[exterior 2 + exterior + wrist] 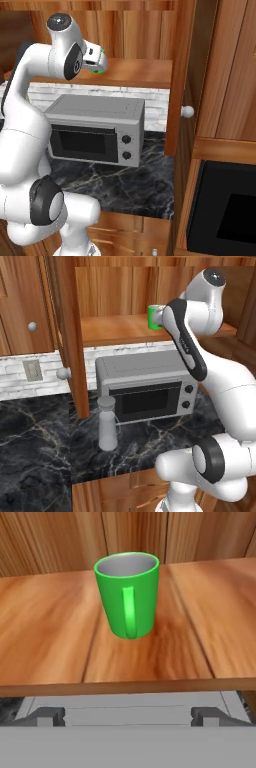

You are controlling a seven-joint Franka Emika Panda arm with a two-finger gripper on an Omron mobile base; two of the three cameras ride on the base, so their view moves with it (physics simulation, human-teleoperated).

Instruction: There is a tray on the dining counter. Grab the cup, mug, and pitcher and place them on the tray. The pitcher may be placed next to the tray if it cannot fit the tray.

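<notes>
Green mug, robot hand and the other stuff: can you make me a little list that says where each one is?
mug: green, upright on the wooden shelf, handle facing the hand camera
gripper: open, in front of the mug, not touching it
pitcher: pale grey, upright on the black counter, left of the microwave
microwave: grey, door shut, under the shelf
held: nothing
</notes>
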